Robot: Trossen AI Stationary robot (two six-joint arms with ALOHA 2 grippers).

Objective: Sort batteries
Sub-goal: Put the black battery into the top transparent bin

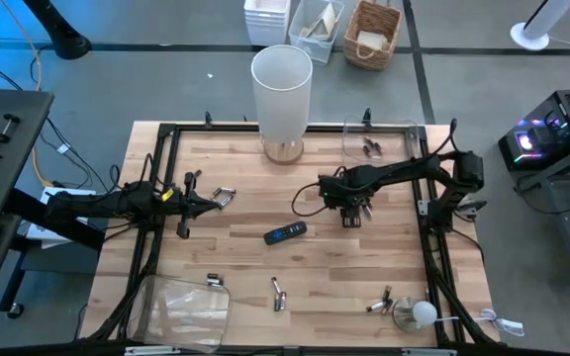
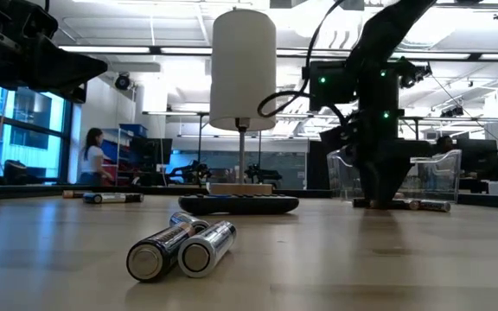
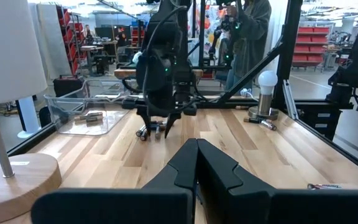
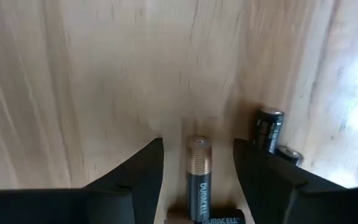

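Note:
My right gripper is open and points down at the table right of centre. Its fingers stand on either side of a black and copper battery lying on the wood, with a gap on each side. Two more dark batteries lie just beside it. My left gripper is shut and hovers at the left of the table, near a small group of batteries. Other batteries lie near the table's near edge. Two silvery ones show close in the low view.
A black remote lies at the table's centre. A white lamp stands at the far edge beside a clear tray holding batteries. Another clear tray sits at the near left corner, and a light bulb at the near right.

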